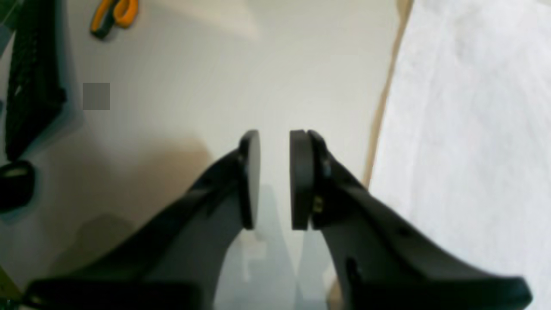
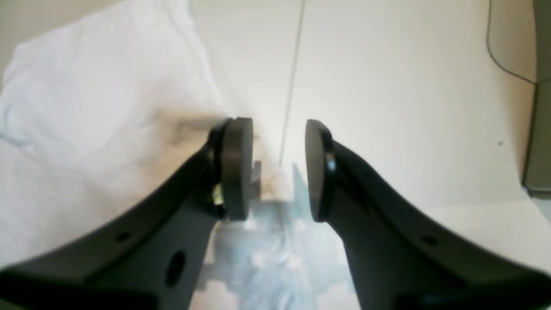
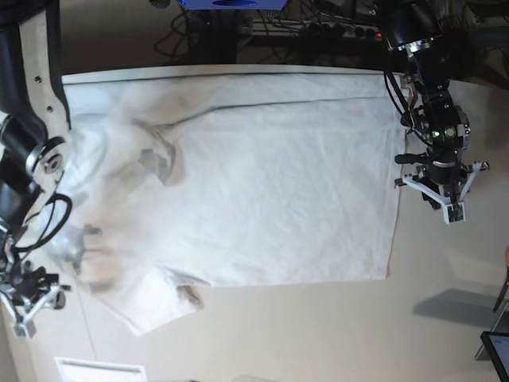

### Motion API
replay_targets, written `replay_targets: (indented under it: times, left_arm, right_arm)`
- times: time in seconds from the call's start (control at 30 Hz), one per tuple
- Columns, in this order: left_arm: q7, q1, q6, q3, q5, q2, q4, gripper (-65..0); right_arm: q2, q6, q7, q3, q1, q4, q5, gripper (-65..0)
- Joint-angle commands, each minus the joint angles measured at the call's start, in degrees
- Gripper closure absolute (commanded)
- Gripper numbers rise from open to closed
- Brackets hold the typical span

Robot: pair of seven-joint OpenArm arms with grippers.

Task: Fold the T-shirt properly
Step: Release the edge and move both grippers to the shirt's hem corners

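Observation:
The white T-shirt [image 3: 262,183] lies spread flat over most of the table, with a sleeve bunched near its lower left. My left gripper [image 3: 447,203] hovers just off the shirt's right edge. In the left wrist view that gripper [image 1: 274,146] is open by a narrow gap over bare tabletop, and the T-shirt [image 1: 473,129] lies to its right. My right gripper [image 3: 28,310] is off the shirt's lower-left corner. Its wrist view shows this gripper [image 2: 279,137] open with nothing between the pads, the T-shirt [image 2: 86,107] lying to its left.
An orange-handled tool [image 1: 114,15] and a black keyboard-like object [image 1: 30,77] lie on the table beyond the left gripper. A grey box [image 2: 538,107] and a thin cable [image 2: 499,60] stand right of the right gripper. Cables [image 3: 318,32] run along the table's back edge.

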Motion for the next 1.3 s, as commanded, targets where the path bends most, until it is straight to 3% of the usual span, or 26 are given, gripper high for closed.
replay_targets:
  times: [0.0,0.13,0.2,0.3,0.5,0.83,1.27]
  left_arm:
    - [-1.2,-0.8,0.3,-0.2,0.4,-0.6,0.7,-12.8]
    - [-1.3,0.2,0.3,-0.3,0.4,-0.4,1.1,-12.8]
    - [-1.3,0.3,0.3,-0.3,0.3,-0.4,1.1,-12.8]
    - [-1.3,0.3,0.3,-0.3,0.3,-0.4,1.1,-12.6]
    - [-1.3,1.3,0.3,-0.4,0.6,-0.6,1.2,-12.3]
    - [-1.3,3.3,0.3,-0.4,0.6,-0.8,3.3,-12.3]
    - [-1.3,2.4,0.3,-0.5,0.5,-0.8,3.2,-12.8]
  right_arm:
    - [1.5,0.2,2.5,0.7,2.9,-2.3,0.8,-28.1]
    - [5.0,0.0,7.9,2.8,4.2,-11.3,0.8,-47.6]
    - [5.6,-0.2,9.8,4.1,4.2,-14.1,0.8,-50.9]
    - [5.8,-0.5,11.8,6.5,4.0,-18.3,0.8,-50.9]
    - [5.5,-4.0,15.6,7.3,1.9,-20.4,0.8,-51.1]
    - [5.1,-3.8,17.4,7.2,-2.1,-20.5,0.8,-50.8]
    - [2.0,-3.8,17.1,4.3,-2.6,-20.5,0.6,-49.2]
